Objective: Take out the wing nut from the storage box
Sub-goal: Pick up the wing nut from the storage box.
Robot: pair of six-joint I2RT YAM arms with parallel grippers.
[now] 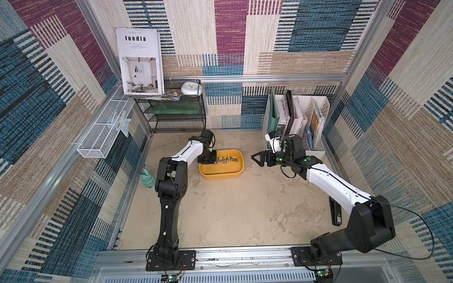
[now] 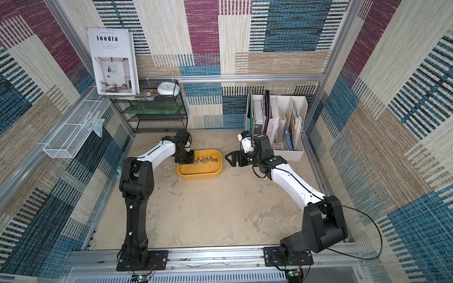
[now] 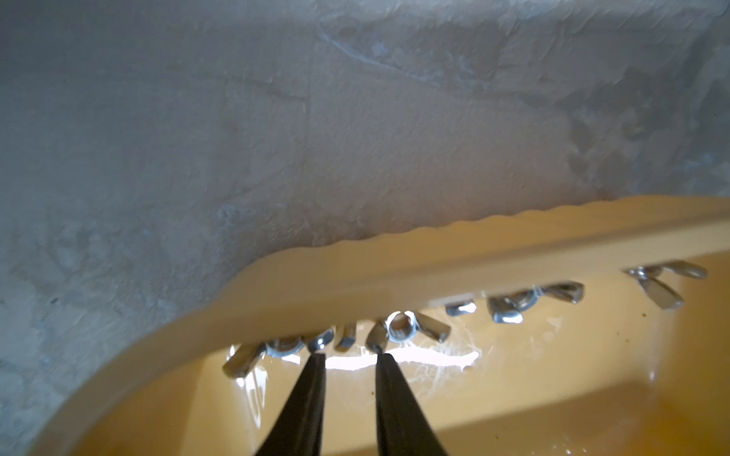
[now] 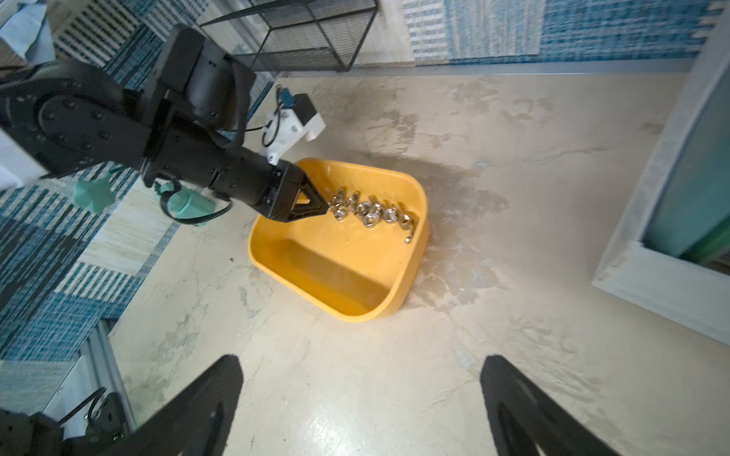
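While wing nuts (image 3: pixel 399 329) line the storage box (image 3: pixel 355 268), left jaws hover ajar.

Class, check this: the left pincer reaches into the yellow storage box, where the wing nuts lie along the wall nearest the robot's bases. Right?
Not quite. The left pincer does reach into the storage box, but the wing nuts lie along the wall farthest from the robot's bases; both top views show it.
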